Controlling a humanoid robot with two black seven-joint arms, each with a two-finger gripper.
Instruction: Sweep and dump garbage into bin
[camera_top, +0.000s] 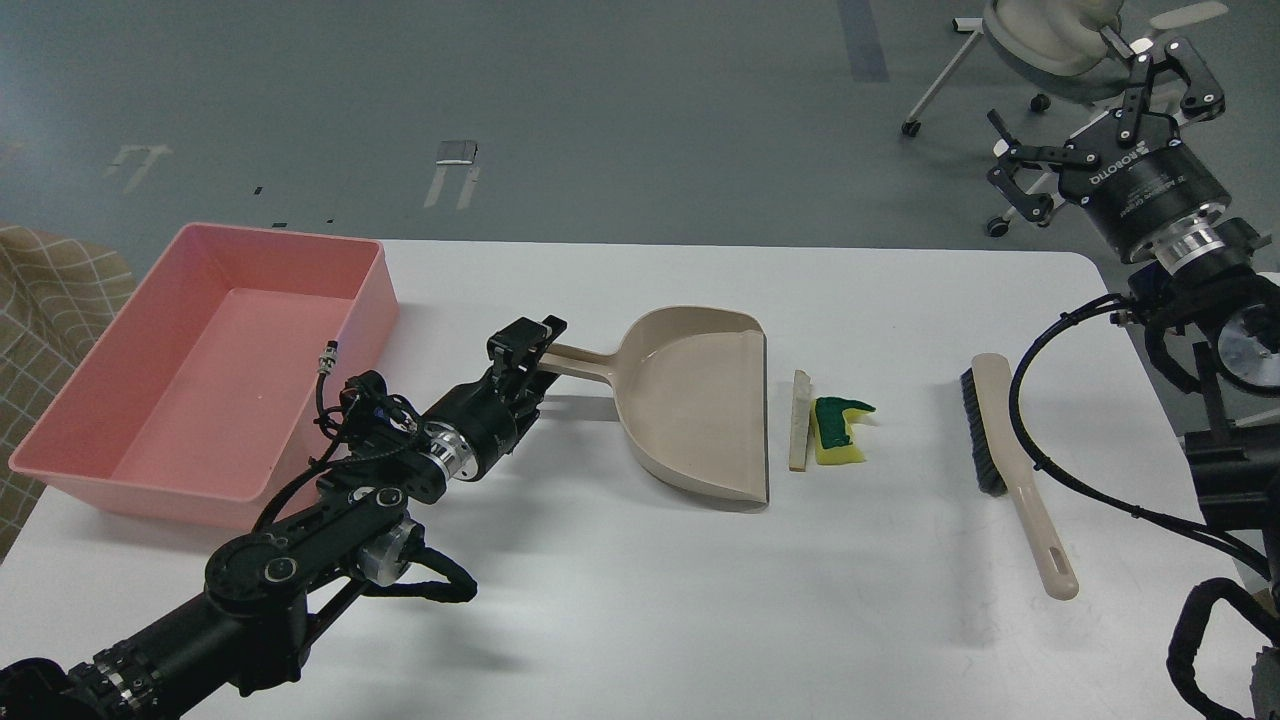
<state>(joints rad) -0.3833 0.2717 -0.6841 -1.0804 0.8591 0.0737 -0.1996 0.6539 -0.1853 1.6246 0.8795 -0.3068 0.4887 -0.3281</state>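
The garbage lies mid-table: a thin white bread slice on edge and a yellow sponge with a green face touching its right side. Both sit just right of the open mouth of a beige dustpan. The pink bin stands at the table's left and is empty. My left gripper is open, with its fingers above and below the dustpan's handle, whose end it hides. My right gripper is open and empty, raised beyond the table's far right corner.
A beige brush with dark bristles lies on the table right of the sponge, handle toward me. An office chair stands on the floor behind the right gripper. My right arm's cables hang over the table's right edge.
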